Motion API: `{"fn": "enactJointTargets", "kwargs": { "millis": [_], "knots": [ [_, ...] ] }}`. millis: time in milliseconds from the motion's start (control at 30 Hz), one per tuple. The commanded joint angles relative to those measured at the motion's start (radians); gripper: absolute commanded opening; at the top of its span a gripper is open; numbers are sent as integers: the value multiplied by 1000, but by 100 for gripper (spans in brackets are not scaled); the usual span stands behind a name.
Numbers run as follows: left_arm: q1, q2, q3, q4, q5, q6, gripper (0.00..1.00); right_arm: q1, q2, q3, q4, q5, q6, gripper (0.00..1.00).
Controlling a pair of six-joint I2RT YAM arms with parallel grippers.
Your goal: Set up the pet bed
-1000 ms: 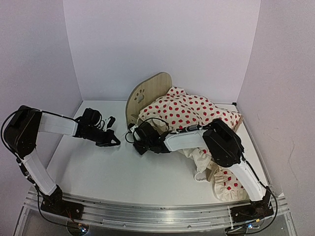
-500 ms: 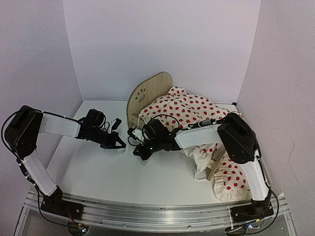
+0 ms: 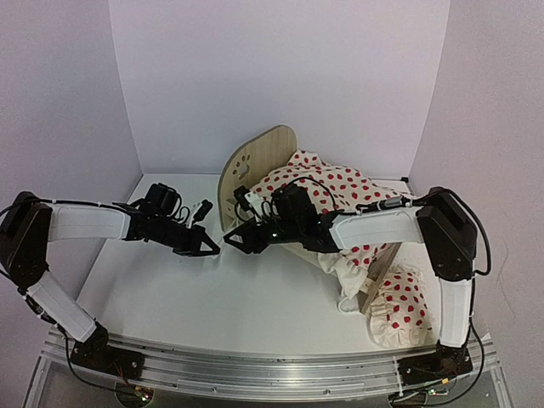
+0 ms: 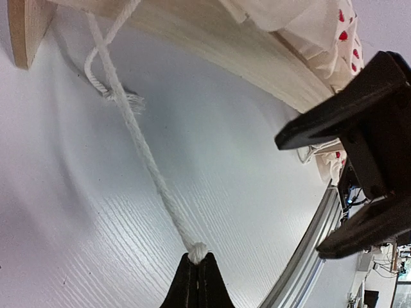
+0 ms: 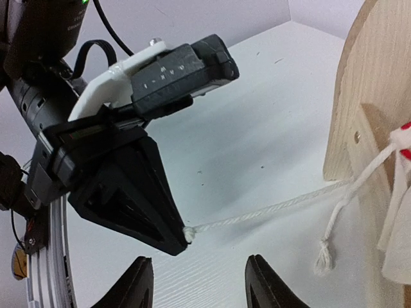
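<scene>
Left hand (image 4: 198,260) pinching cord (image 4: 138,138), pet bed (image 3: 259,153) near

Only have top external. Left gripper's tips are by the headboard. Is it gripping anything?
Observer: Yes. The left wrist view shows the left gripper shut on the end of a white cord.
Operator: Where does the cord go?
Observer: In the right wrist view it runs to the pet bed at its headboard. A second knotted cord end dangles loose there.
Operator: Right gripper on it too?
Observer: No. The right gripper is open, with nothing between its fingers.
</scene>
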Motion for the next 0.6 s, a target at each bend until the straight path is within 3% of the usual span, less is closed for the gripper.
{"fn": "enactJointTargets", "kwargs": {
  "millis": [0,267,467,500,567],
  "knots": [
    [-12,-85,-22,-118,43,42,0,8,-80,-60,84,17,-237,55],
    [-13,-103,-6,-198,73,86,0,33,62,26,98,136,-929,60],
    [-12,-111,1,-197,89,95,0,38,171,139,93,138,-1066,59],
    [-12,-108,0,-194,92,96,0,41,185,160,93,131,-1068,56],
    [-11,-105,4,-181,92,102,0,46,203,183,93,120,-1073,38]
  ]
}}
